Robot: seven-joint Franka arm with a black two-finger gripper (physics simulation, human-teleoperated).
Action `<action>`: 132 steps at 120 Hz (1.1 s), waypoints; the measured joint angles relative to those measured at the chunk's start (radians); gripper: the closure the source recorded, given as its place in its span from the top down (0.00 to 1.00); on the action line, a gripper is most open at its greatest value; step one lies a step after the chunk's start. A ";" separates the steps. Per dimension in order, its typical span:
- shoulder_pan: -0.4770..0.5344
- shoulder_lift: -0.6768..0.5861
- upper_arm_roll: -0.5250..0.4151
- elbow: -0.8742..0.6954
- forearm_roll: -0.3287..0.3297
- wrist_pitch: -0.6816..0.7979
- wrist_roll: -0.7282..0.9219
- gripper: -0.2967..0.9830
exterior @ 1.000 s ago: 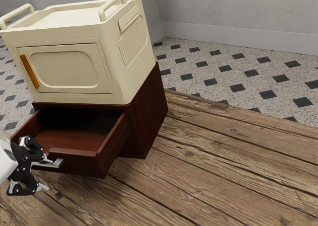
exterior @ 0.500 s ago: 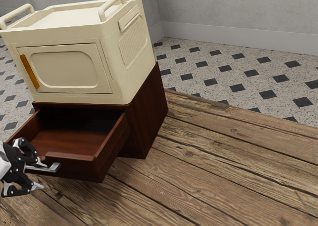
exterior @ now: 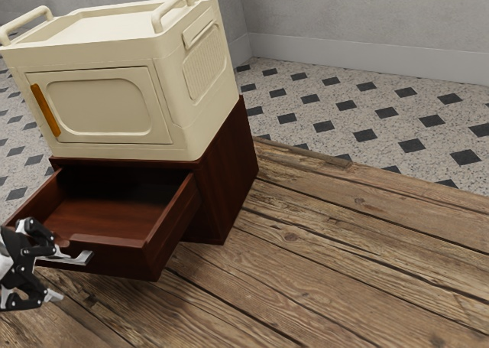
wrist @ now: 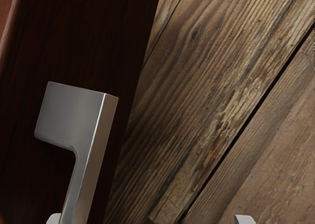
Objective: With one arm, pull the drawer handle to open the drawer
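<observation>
note the drawer [exterior: 121, 259], well out of the dark cabinet [exterior: 228, 172] at the exterior view's left, with the handle [exterior: 81, 258] on its front. compare the gripper [exterior: 58, 275]: wide open, empty, one finger at the handle (contact impossible to tell), the other well apart from it. likely fault in further pulling: a slip off the handle, for want of a grip from both sides. in backing away: a snag of the nearer finger, with an unwanted tug. in any forward nudge: partial reclosing. in too hard a pull: jolting of the cream box [exterior: 99, 107] above.
</observation>
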 joint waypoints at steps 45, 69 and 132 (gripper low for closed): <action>0.001 -0.002 0.002 0.011 -0.001 0.025 -0.006 0.39; 0.001 -0.007 0.003 0.015 -0.003 0.032 -0.007 0.37; -0.003 -0.032 -0.024 0.035 -0.011 0.021 -0.007 0.38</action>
